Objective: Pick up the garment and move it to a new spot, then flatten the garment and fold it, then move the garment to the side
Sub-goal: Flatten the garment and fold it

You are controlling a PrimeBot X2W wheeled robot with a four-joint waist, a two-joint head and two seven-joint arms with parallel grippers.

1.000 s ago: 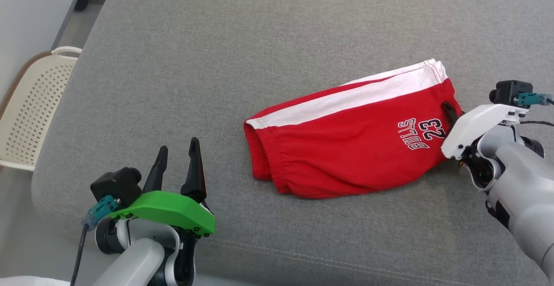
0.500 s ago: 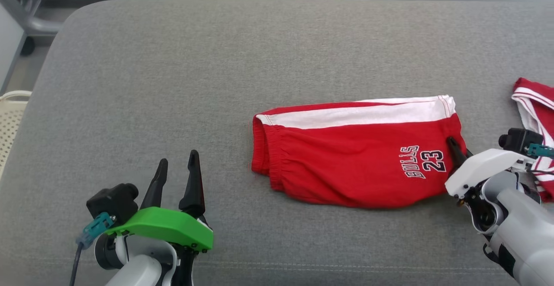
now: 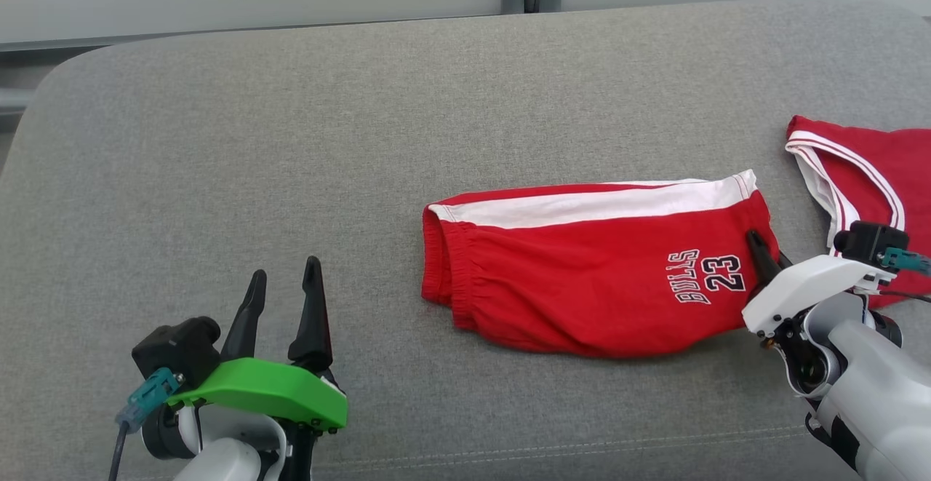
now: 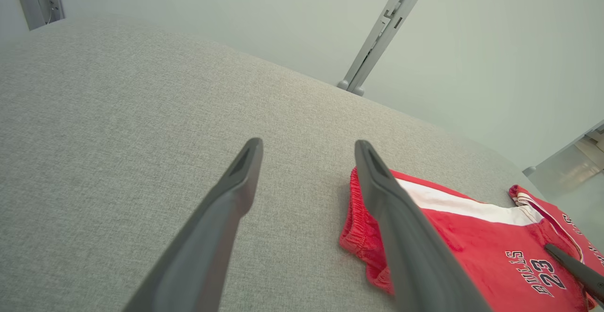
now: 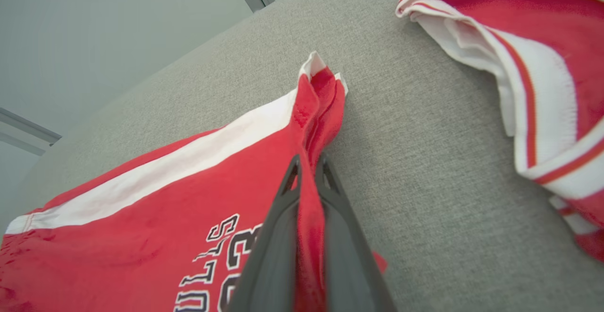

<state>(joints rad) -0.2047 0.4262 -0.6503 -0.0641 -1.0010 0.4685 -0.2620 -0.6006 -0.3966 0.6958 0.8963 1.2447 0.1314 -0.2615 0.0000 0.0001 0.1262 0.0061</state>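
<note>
I see the red shorts [image 3: 596, 277] lying folded on the grey cushion [image 3: 291, 124], a little right of the middle in the head view. The white side stripe runs along their far edge and the print "BULLS 23" is near their right end. My right gripper [image 3: 764, 249] is at that right end. In the right wrist view its two fingers are pressed together on a fold of the red cloth at the hem, so it pinches the shorts. My left gripper [image 3: 284, 270] is near the front edge of the cushion, well apart from the waistband end, with its fingers spread wide. A second red and white garment [image 3: 865, 168] lies near the shorts on the right, apart from them.
</note>
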